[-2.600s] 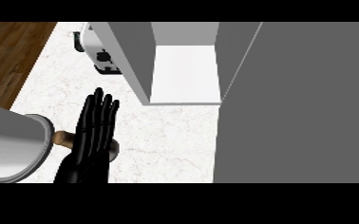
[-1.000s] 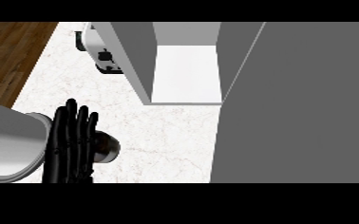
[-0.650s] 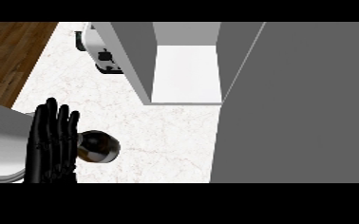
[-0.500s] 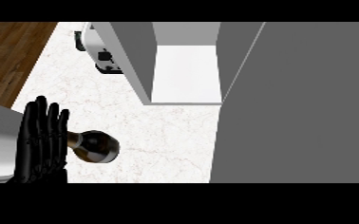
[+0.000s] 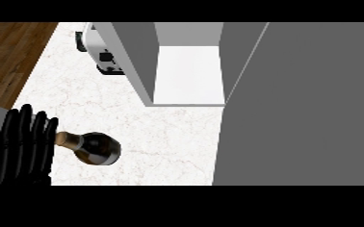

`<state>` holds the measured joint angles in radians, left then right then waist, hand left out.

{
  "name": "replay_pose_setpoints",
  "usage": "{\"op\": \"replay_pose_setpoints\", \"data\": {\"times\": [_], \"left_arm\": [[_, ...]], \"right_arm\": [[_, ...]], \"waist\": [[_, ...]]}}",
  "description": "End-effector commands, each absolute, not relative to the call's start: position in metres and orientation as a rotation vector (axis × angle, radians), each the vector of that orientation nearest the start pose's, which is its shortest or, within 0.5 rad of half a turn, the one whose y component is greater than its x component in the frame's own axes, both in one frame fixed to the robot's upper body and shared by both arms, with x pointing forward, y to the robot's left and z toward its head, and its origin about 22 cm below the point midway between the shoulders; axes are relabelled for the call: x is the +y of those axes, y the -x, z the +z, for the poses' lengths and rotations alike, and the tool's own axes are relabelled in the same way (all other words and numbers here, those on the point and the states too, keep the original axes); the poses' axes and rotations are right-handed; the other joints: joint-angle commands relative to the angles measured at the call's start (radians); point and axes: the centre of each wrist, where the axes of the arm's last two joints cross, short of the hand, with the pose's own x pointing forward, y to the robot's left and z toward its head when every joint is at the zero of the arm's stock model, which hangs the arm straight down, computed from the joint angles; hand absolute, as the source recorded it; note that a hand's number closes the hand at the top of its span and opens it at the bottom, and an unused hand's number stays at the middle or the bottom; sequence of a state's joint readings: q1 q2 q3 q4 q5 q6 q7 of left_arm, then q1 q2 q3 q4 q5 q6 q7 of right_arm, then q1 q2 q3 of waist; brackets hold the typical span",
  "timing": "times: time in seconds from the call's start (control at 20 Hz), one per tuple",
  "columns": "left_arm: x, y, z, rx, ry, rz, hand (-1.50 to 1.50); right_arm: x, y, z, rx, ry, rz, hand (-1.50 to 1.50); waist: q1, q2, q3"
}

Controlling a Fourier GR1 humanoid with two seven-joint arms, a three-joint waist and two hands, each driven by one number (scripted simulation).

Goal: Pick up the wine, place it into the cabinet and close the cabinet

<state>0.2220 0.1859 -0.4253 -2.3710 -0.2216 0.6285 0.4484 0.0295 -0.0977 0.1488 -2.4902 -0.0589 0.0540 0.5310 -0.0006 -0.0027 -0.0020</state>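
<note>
Since the earlier frames the left robot hand [image 5: 27, 144] has slid to the frame's lower left edge, uncovering the wine [image 5: 92, 147], which stands on the counter [image 5: 142, 125] beside its straight, open fingers. Curl round the bottle's body before lifting toward the open cabinet [image 5: 188, 72].

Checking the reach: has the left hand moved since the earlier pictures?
Yes. The left hand slid toward the view's left edge, away from the cabinet, uncovering the wine.
</note>
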Motion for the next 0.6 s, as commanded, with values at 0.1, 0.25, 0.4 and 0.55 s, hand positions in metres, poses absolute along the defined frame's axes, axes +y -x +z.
{"op": "replay_pose_setpoints", "data": {"times": [0.1, 0.25, 0.4, 0.55], "left_arm": [[0.219, -0.140, 0.127, -1.695, -0.138, 0.284, -1.50], [0.230, -0.149, 0.100, -1.682, -0.119, 0.326, -1.50], [0.240, -0.151, 0.080, -1.670, -0.119, 0.330, -1.50], [0.248, -0.151, 0.064, -1.699, -0.175, 0.326, -1.50]], "right_arm": [[-0.214, -0.118, 0.212, -1.945, -0.214, 0.257, -1.50], [-0.220, -0.120, 0.209, -1.934, -0.202, 0.245, -1.50], [-0.214, -0.116, 0.207, -1.937, -0.198, 0.240, -1.50], [-0.215, -0.119, 0.212, -1.951, -0.205, 0.240, -1.50]], "waist": [[0.002, 0.001, 0.000], [0.000, 0.001, 0.000], [-0.001, 0.001, 0.001], [0.001, 0.001, 0.001]]}}
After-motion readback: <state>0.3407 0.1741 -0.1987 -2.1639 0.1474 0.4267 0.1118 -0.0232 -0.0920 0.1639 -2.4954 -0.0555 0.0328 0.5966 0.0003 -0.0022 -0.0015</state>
